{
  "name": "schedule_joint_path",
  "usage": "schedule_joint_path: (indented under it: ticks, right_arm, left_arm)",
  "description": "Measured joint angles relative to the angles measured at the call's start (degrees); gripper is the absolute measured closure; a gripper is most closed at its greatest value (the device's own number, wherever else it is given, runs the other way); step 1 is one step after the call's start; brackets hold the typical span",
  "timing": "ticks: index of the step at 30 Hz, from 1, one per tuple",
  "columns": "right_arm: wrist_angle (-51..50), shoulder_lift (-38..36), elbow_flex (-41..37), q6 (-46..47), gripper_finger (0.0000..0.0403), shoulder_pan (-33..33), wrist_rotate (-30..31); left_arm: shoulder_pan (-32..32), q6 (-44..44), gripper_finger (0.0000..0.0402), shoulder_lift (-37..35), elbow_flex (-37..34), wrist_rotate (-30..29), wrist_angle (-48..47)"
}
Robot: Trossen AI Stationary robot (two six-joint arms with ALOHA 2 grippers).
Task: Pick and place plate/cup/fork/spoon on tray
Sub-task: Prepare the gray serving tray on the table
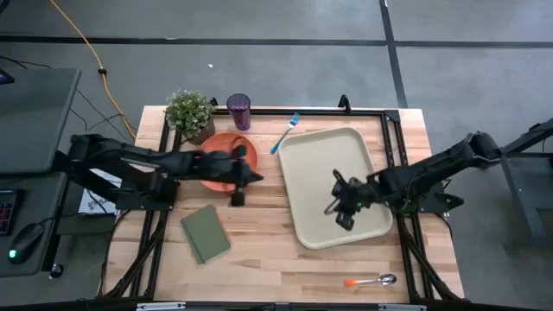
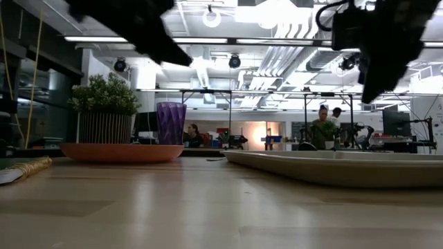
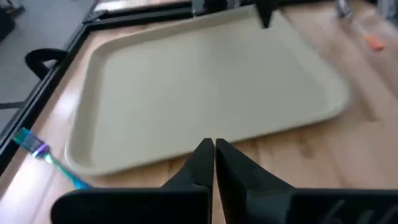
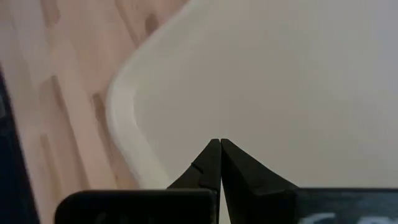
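Nothing sits on the tray (image 1: pixel 321 164) yet: plate (image 1: pixel 226 147), cup (image 1: pixel 239 111) and fork (image 1: pixel 286 133) lie near the counter's far edge, spoon (image 1: pixel 371 281) at its near edge; left tool (image 1: pixel 244 175) and right tool (image 1: pixel 340 200) both pressed together, holding nothing

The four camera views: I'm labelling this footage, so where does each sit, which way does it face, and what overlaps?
High view: overhead, straight down; both arms, left gripper by the plate, right gripper over the tray.
Low view: table height, level across; arms hang from above.
Left wrist view: past shut fingers toward tray and fork.
Right wrist view: past shut fingers, down on tray.
All four share the tray.
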Motion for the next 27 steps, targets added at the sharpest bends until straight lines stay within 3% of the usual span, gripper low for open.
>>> schedule_joint_path:
  ticks: [8,16,27]
  right_arm:
    - [0.16,7.01,0.02,10.94,0.0402,8.54,7.73]
    - [2.22,14.64,0.02,14.62,0.0402,11.78,9.61]
    - [13.53,18.81,-4.2,16.99,0.0402,13.82,10.14]
  left_arm:
    - [5.65,8.91,0.0401,21.5,14.0,-0.16,2.6]
    - [8.29,13.56,0.0401,37.23,24.55,-0.9,4.27]
    - [10.57,16.01,0.0401,44.39,28.55,-4.95,3.21]
